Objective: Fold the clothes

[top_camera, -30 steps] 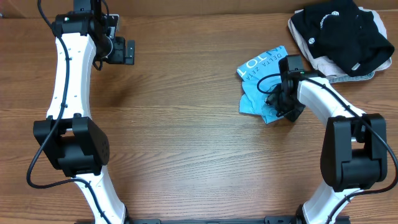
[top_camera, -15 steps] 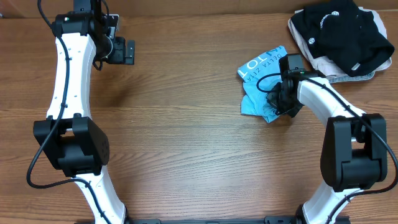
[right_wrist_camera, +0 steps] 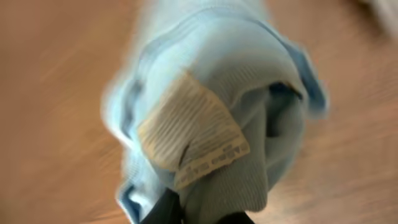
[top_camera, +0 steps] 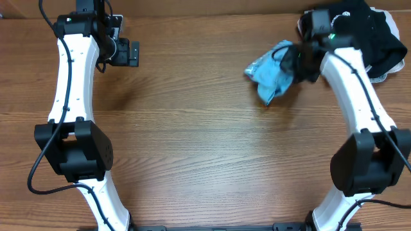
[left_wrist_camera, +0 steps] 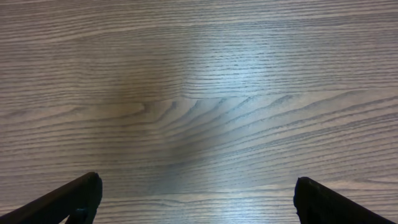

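The clothes (top_camera: pixel 273 72), a light sky-blue T-shirt, hang bunched in the air at the back right of the table. My right gripper (top_camera: pixel 297 62) is shut on the fabric. In the right wrist view the blue cloth (right_wrist_camera: pixel 217 93) fills the middle of the frame, a beige label (right_wrist_camera: pixel 193 137) facing the camera, and the dark fingers (right_wrist_camera: pixel 165 210) pinch the cloth at the bottom edge. My left gripper (top_camera: pixel 133 54) hangs at the back left, far from the shirt. It (left_wrist_camera: pixel 198 199) stands open over bare wood with nothing between the fingers.
A black garment with white round logos (top_camera: pixel 359 32) lies on a white folded garment (top_camera: pixel 382 74) at the back right corner, just behind my right arm. The wooden table (top_camera: pixel 192 141) spreads between the two arms.
My right gripper has closed on the shirt and lifted it off the table, carrying it toward the back. The cloth now hangs bunched instead of lying flat. The left arm has not moved.
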Controlling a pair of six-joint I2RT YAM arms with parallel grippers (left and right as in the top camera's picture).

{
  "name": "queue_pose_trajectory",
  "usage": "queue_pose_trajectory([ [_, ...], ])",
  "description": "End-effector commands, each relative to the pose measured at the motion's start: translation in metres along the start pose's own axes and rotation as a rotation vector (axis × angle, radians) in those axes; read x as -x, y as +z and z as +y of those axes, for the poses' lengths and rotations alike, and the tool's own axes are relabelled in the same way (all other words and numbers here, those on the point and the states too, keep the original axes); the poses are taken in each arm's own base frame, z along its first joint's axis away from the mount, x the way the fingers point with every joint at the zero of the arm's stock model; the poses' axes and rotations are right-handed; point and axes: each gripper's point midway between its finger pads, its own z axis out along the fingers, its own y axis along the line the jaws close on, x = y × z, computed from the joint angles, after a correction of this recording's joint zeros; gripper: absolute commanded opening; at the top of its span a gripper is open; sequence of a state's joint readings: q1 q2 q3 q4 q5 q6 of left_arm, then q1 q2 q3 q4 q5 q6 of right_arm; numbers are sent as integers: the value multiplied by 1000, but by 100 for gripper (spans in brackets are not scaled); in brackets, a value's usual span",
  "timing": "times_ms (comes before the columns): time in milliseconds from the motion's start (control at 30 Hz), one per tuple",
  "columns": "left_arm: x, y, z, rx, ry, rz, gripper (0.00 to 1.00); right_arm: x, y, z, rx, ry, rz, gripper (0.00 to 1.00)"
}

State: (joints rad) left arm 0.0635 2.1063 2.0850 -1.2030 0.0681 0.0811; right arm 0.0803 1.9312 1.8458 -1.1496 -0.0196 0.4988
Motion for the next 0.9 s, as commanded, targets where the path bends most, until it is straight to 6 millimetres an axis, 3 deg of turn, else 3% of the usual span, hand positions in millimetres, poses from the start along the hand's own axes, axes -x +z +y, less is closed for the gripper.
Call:
queue_pose_trajectory([
  [0,3,4,1,-3,-12,-1,100,48,-76,34,118,-96,-209,4],
  [200,3,4,1,-3,-11,-5,100,109,-150,44,175,-86,-494,4],
  [233,4,4,1,-2,-11,-8,100,131,-169,40,189,-62,-586,4],
  [467,8,4,1,-1,-10,-24,100,205,-203,12,221,20,-859,4],
  [533,8,4,1,0,-10,-24,100,230,-204,-2,226,10,-926,4],
  [667,8,3,1,0,-10,-25,100,252,-194,-8,266,-32,-965,4],
  [867,8,4,1,-1,-10,-25,100,280,-149,-19,312,-65,-961,4],
])
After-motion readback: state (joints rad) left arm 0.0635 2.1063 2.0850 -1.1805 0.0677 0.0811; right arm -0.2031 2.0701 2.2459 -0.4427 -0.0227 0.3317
